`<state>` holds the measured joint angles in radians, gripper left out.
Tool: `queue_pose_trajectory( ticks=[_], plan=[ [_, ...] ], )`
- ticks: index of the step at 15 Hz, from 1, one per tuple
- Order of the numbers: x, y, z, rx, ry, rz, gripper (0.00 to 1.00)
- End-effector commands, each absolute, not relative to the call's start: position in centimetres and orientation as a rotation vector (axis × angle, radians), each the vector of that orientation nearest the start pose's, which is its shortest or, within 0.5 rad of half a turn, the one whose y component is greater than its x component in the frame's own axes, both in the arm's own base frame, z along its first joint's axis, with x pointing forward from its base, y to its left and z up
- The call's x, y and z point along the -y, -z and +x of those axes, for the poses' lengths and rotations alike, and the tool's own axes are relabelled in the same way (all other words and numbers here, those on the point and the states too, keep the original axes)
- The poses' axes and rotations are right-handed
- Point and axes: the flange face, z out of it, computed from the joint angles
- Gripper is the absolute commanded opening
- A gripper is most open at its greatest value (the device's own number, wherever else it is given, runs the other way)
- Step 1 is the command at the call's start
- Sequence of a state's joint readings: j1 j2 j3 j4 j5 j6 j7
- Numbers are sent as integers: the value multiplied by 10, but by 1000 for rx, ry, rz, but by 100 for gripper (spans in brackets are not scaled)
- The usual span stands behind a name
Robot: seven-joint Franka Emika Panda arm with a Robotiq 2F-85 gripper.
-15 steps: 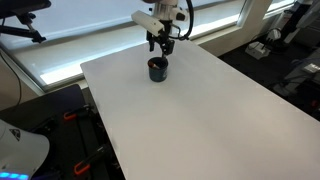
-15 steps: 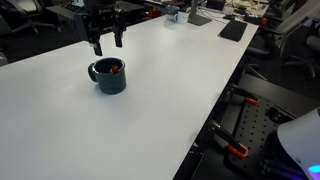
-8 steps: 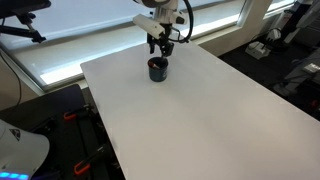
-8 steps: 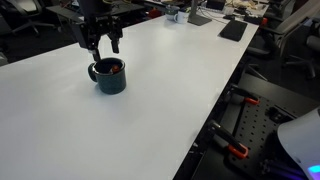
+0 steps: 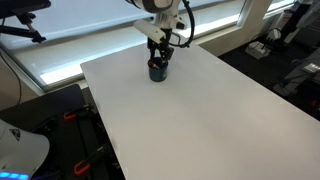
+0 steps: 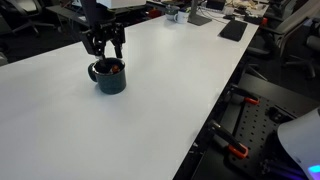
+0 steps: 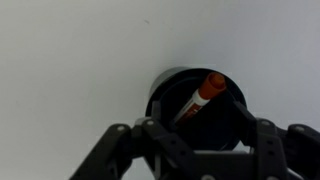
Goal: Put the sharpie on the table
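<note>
1. The sharpie (image 7: 200, 96) is not on the worktop (image 6: 160, 115) yet. It stands inside a dark cup (image 6: 109, 83) that sits toward the far end of the white surface in an exterior view (image 5: 157, 72).
2. In the wrist view the pen leans across the cup's mouth. Its long axis runs from lower left up to upper right, and the orange-red cap pokes out near the far right of the rim. It looks steep rather than flat, resting against the cup's wall.
3. The fingers (image 7: 112, 150) are spread apart and hold nothing. In an exterior view (image 6: 91, 46) they hang right over the cup, one to each side of its mouth, with the tips close above the rim.
4. So the pen lies straight below and slightly ahead of the fingers, between them.
5. My judgement: the next move is a short drop that closes on the capped end. The opening should sit across the pen's lean, so the pads meet its sides and not the cup's rim.
</note>
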<state>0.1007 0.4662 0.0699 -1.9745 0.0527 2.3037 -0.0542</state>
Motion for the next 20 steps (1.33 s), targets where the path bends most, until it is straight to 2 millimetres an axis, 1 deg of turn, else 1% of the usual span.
queue_pose_trajectory(
  ticks=[1,2,3,4,7,8,9,10,11,13,14,15,16,18,20],
  plan=[
    [-97,-212,594,268,-277,-3084,64],
    [-95,-208,593,269,-286,-3088,64],
    [-93,-206,593,267,-293,-3091,60],
    [-92,-205,593,266,-295,-3094,46],
    [-89,-204,593,271,-306,-3104,35],
    [-88,-204,593,274,-309,-3108,33],
    [-88,-203,593,273,-313,-3111,34],
    [-88,-202,593,274,-316,-3112,30],
    [-88,-202,593,275,-317,-3114,23],
    [-88,-201,593,278,-324,-3115,14],
    [-88,-201,593,278,-326,-3116,16],
    [-87,-201,593,275,-327,-3116,16],
    [-87,-202,594,272,-327,-3113,6],
    [-87,-206,597,264,-324,-3109,6],
    [-88,-218,602,266,-303,-3101,6]
  ],
)
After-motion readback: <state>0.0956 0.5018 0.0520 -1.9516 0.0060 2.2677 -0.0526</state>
